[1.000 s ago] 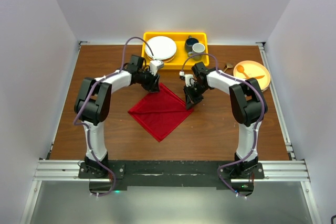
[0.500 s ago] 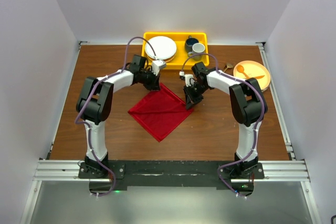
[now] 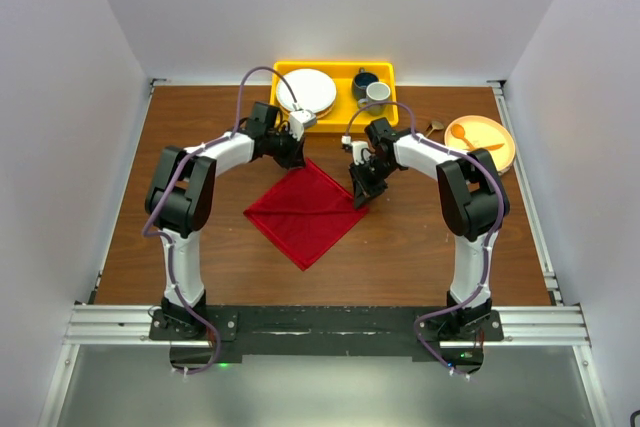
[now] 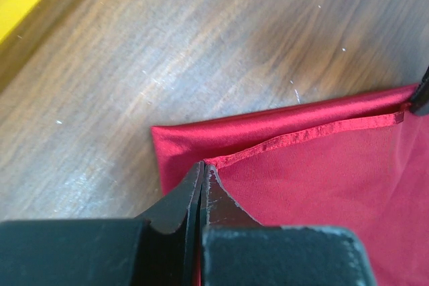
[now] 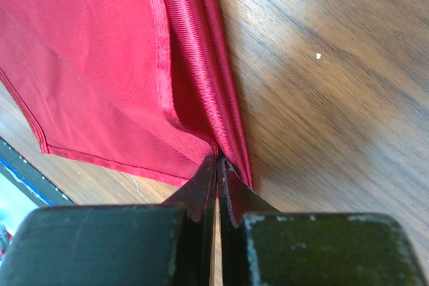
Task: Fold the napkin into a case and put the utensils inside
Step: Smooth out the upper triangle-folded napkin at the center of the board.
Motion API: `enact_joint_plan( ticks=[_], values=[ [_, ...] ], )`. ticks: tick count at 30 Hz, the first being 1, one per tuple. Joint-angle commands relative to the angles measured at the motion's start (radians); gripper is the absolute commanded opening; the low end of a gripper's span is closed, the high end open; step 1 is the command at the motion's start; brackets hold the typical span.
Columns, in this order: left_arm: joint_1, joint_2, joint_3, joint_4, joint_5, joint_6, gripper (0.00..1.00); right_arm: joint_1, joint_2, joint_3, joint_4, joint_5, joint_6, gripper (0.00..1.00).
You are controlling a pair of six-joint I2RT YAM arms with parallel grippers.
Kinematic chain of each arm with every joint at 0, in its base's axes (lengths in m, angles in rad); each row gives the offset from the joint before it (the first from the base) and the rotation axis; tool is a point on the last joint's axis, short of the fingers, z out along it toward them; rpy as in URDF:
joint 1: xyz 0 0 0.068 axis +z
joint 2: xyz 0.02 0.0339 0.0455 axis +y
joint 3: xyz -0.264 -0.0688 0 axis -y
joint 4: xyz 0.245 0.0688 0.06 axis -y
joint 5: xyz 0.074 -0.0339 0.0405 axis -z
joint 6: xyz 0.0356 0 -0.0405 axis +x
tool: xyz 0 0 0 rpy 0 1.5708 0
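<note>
While both arms bend inward from their near bases over the counter (image 3: 400, 247), the left pincer (image 3: 298, 155) is pressed together on the far corner of the napkin (image 3: 305, 212), and the right pincer (image 3: 360, 193) pinches its right corner. The red cloth lies as a diamond mid-counter. Only the wrist views show the layers: the left grip nips the hemmed upper layer, the right a doubled fold.

Napkin (image 3: 308, 209) lies flat on table (image 3: 400, 247), between both grippers. Left gripper (image 3: 299, 159) is at its far corner, right gripper (image 3: 360, 197) at its right corner. Just behind both grippers: tray (image 3: 335, 66), with plate (image 3: 306, 90) in its left part and two cups (image 3: 372, 87) in its right. Well right of right gripper: second plate (image 3: 492, 152) with spoon (image 3: 470, 137) on it.
</note>
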Motion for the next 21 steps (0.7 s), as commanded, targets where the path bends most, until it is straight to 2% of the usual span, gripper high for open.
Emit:
enact_joint_plan(
  ticks=[1,3,6,7,11,21],
  values=[
    [-0.002,-0.044,0.03,0.063,-0.028,-0.015,0.0,0.002,0.004,0.04,-0.004,-0.018,0.016,0.09],
    [0.001,-0.039,0.034,0.071,-0.041,-0.013,0.0,0.004,0.008,0.046,-0.012,-0.033,0.023,0.13],
    [0.003,-0.022,0.047,0.064,-0.044,-0.012,0.0,0.001,0.008,0.077,-0.027,-0.027,0.032,0.26],
    [0.003,-0.018,0.057,0.059,-0.041,-0.01,0.0,0.002,0.005,0.083,-0.032,-0.027,0.037,0.34],
    [0.003,-0.012,0.052,0.053,-0.042,-0.001,0.0,0.002,-0.018,0.114,-0.052,-0.033,0.043,0.44],
    [0.004,-0.009,0.029,0.068,-0.047,0.002,0.0,-0.001,-0.108,0.117,-0.041,-0.02,0.043,0.44]
  ],
)
